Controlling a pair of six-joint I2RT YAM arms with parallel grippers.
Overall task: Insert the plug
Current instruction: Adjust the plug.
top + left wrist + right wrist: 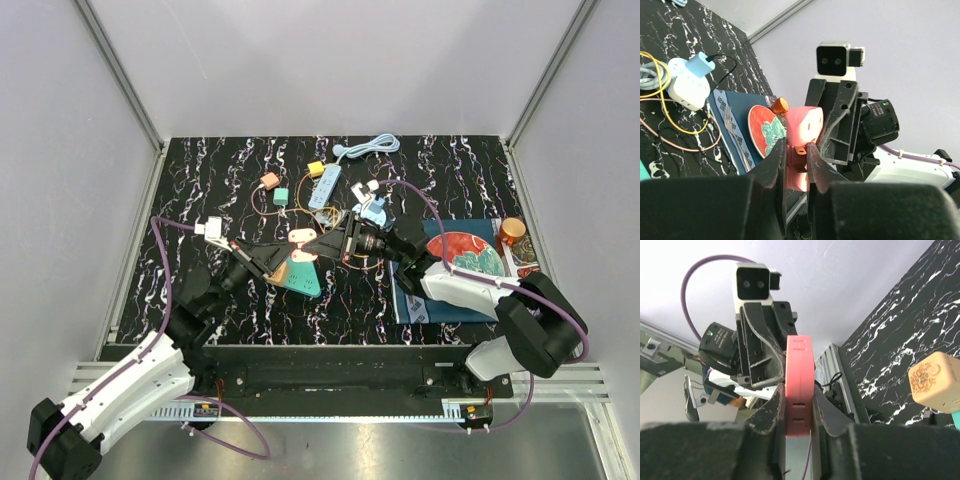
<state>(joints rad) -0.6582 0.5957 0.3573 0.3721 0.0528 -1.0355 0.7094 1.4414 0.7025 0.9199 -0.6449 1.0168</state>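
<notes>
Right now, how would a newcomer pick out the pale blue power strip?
Start from the black marbled table and look to its far middle. The power strip lies there beside a yellow cube; it is the only long pale blue bar, its neighbours being small cubes.

"What does the table look like?"

"It has a black top [200, 190] veined with white, like marble."

"And around it?"

"Plain pale grey walls [330, 60] stand on three sides, joined at the back corners by slim metal posts [118, 70]."

"What about the near edge?"

"A ribbed metal rail [585, 380] runs across it. Below that is a sheet of brushed steel [400, 450]. The light is soft and even, and the walls look faintly lilac."
</notes>
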